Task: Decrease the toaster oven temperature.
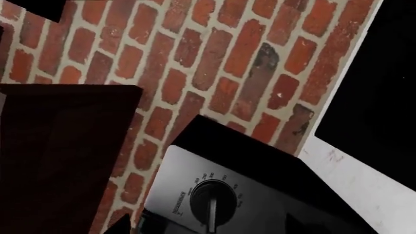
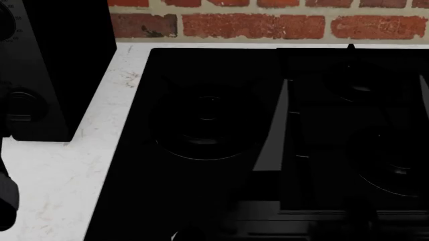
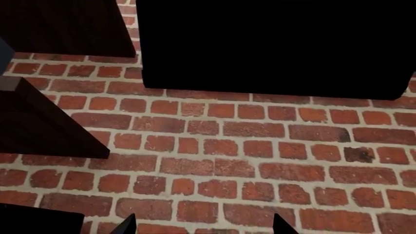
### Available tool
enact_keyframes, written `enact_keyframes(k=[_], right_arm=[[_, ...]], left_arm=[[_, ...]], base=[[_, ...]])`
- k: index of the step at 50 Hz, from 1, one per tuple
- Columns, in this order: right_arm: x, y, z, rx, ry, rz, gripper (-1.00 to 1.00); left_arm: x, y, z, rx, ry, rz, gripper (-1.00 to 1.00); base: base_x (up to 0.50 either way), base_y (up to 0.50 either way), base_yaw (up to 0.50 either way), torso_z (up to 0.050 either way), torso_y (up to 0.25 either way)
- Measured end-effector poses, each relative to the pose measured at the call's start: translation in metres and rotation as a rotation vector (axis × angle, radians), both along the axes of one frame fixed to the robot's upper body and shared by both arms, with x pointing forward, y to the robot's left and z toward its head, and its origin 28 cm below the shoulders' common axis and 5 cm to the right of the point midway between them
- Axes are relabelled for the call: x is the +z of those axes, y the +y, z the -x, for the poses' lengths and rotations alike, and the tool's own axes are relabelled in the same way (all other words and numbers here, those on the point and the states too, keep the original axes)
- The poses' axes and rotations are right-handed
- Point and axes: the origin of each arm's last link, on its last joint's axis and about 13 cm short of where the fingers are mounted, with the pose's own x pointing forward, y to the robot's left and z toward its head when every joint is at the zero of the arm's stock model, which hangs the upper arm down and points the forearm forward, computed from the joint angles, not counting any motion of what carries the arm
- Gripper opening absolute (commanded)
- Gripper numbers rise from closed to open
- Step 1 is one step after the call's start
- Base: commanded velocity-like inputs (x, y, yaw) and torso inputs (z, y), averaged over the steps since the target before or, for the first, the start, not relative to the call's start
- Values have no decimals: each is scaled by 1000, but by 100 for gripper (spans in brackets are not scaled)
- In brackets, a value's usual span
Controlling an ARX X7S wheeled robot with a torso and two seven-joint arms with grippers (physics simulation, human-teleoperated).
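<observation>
At the left edge of the head view stands the toaster oven [image 2: 40,70], a black box set on the white surface [image 2: 54,181] beside the flat black cooktop [image 2: 201,150] and against the red brick wall [image 2: 268,22]; this position keeps its grey control panel facing outward, within reach of the left arm. Two knobs show on that panel in the head view, one cut off at the upper left corner and a lower knob [image 2: 20,108] at mid left. The left wrist view looks onto the panel's corner near the lower centre of the frame and shows one dial [image 1: 211,202] ringed with printed numerals, probably the temperature control, since the camera is aimed at it as if for an approach. The left gripper is not clearly shown, so whether it is released or clenched cannot be told. The right wrist view faces brick and dark cabinet undersides; two dark fingertips [image 3: 126,225] at its bottom edge stand apart with nothing between them, so the right gripper [image 3: 204,226] reads as released. The cooktop shows three burner rings.
</observation>
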Motion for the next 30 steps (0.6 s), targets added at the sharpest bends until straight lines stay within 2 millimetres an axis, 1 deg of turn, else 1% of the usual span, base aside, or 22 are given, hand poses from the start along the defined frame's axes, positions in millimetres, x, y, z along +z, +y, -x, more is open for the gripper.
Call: enact_keyframes(k=[14, 30], right_arm=[[-4, -1, 1, -2, 7, -7, 100], [-9, -1, -1, 0, 24, -9, 100]], left_arm=[[5, 8, -13, 30, 99, -46, 100], [13, 11, -32, 49, 135, -40, 100]], base=[[0, 0, 0, 0, 0], [0, 0, 0, 0, 0]])
